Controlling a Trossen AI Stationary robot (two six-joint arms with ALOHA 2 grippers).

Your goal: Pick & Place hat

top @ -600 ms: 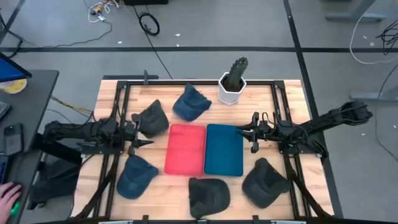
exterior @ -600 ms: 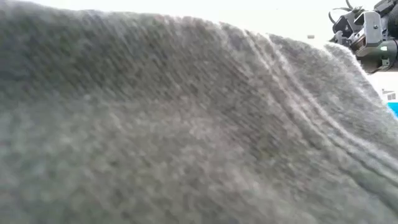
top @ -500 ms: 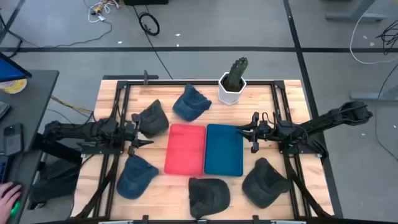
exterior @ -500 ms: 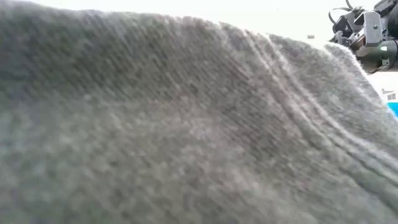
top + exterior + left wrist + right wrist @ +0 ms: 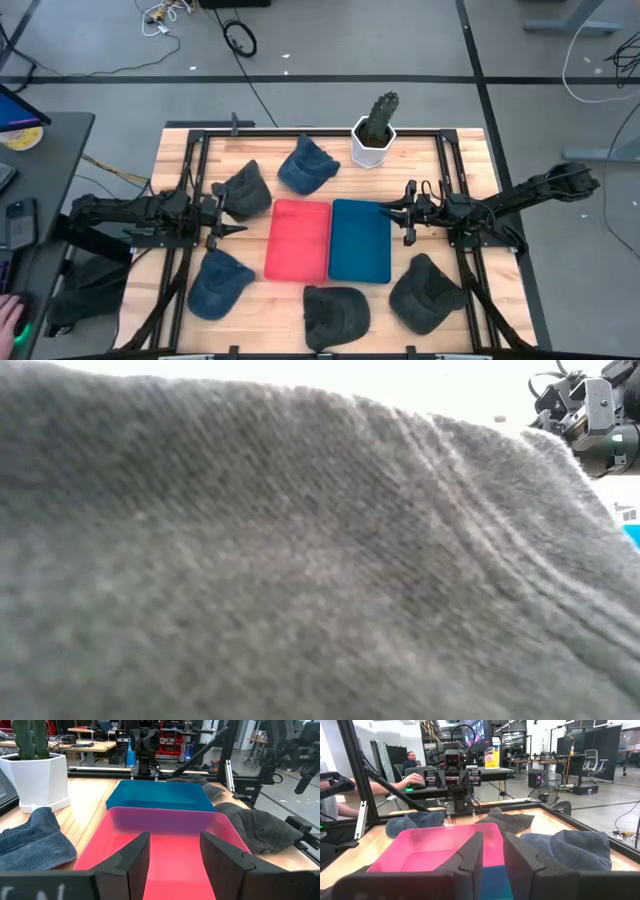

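Hats (image 5: 218,283) lie crumpled, blue denim and dark grey

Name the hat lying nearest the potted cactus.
The blue hat at the table's far edge, just left of the cactus pot; every other hat lies farther off.

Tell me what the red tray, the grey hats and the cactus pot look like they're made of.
Red tray: probably moulded plastic, smooth with a soft sheen and rounded rim. Grey hat: woven cotton-like fabric, matte; the low view shows ribbed weave and stitched seams. Cactus pot: white, faceted, matte, possibly ceramic or plastic; the look leaves that open.
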